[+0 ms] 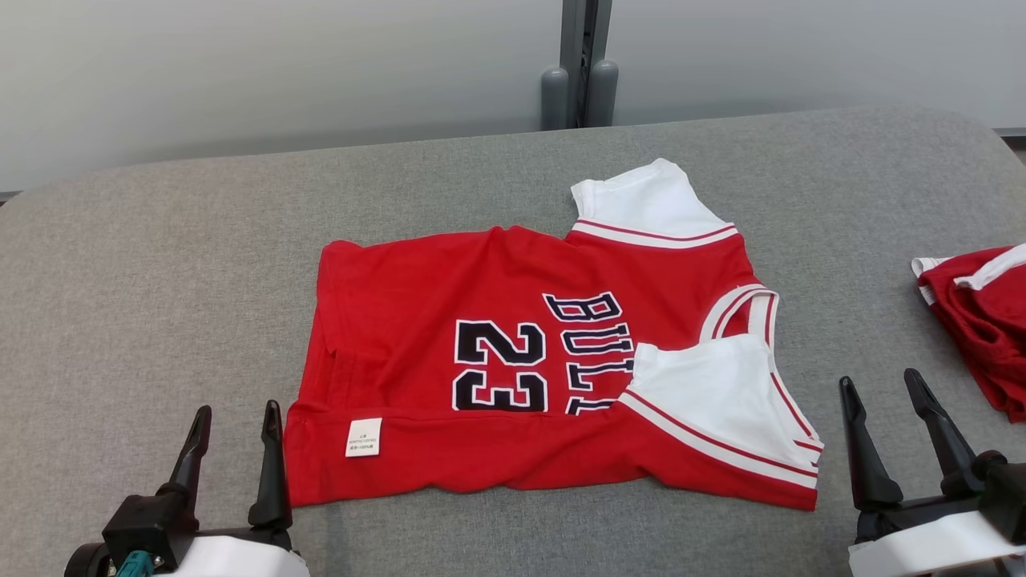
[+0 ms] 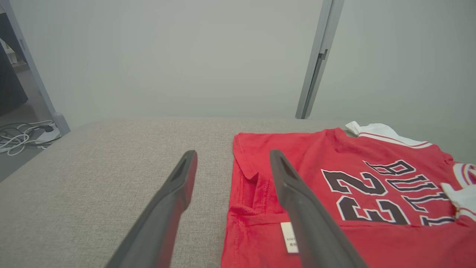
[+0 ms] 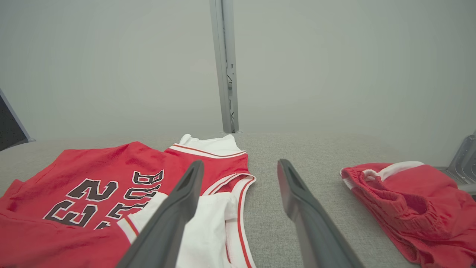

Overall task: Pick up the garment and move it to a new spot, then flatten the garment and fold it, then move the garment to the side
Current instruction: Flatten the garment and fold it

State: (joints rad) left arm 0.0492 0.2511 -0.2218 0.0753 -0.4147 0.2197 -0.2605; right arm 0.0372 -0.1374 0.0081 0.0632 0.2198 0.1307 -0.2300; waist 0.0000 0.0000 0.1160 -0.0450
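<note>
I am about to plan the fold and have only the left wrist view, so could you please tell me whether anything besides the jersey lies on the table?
Observer: Yes, a second red garment lies crumpled at the right edge of the table, apart from the jersey.
Operator: Thank you. Where is the right gripper?
Observer: The right gripper stands open and empty, just off the jersey's right end.
Operator: My view cuts off the near sleeve. How does it lie?
Observer: The white sleeve is folded in over the red front. It covers the end of the lettering, and its striped hem runs down to the jersey's near right corner.
</note>
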